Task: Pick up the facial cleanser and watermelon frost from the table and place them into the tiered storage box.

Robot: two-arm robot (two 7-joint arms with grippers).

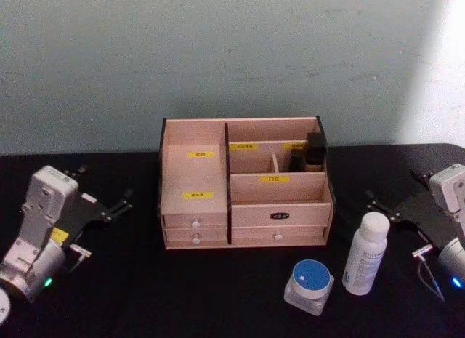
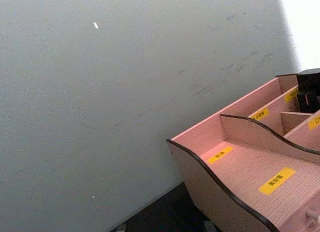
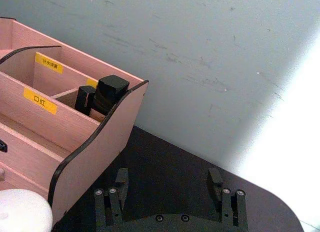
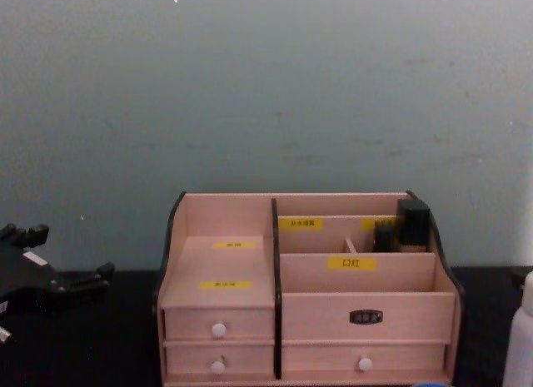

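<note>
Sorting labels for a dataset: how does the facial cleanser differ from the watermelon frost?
The facial cleanser is tall and slim, the watermelon frost squat and wide. The facial cleanser's cap is white, the watermelon frost's lid blue. Both stand upright on the table.

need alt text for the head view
A light wooden tiered storage box sits centred on a black table; front right of it stand a slim white cylindrical bottle and a squat clear blue-lidded jar. The left end effector and right end effector flank it, open.
</note>
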